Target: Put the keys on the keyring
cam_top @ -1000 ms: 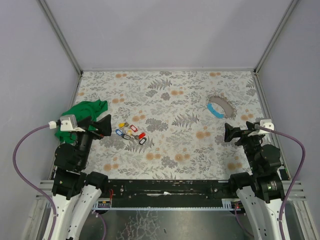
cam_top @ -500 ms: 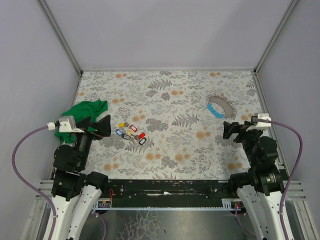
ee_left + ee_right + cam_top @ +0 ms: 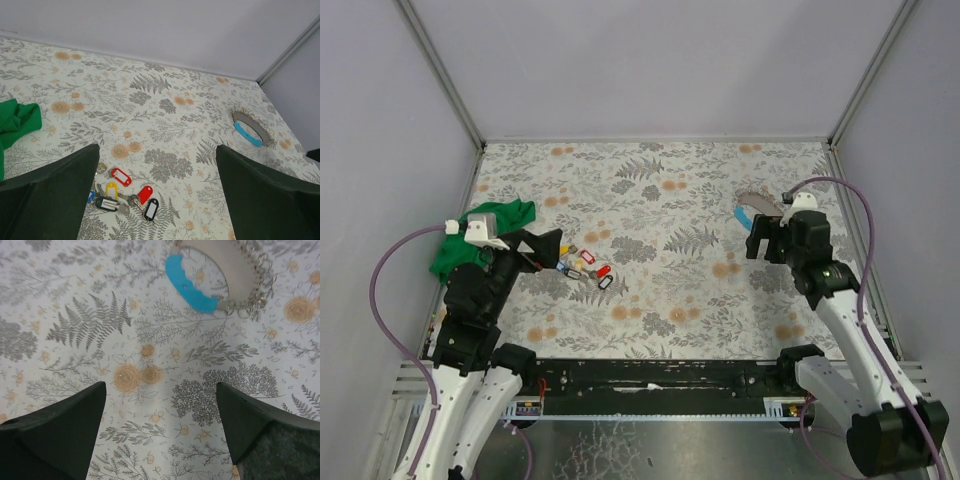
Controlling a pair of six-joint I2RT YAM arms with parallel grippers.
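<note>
Although the left gripper [image 3: 552, 250] and right gripper [image 3: 757, 238] are spread wide and empty, nothing is threaded yet. The keys [image 3: 582, 266] are heaped near the left, the keyring [image 3: 220, 280] laid just ahead of the right.

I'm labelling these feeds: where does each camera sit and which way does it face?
Top: above and behind the arms, looking down at the table; shows both arms, left gripper near the keys, right gripper by the keyring.
Left wrist: on the left arm, looking across keys toward the keyring; its fingers frame the view.
Right wrist: looking down on the keyring; its fingers at the bottom corners.
Shared: keyring in all three.
</note>
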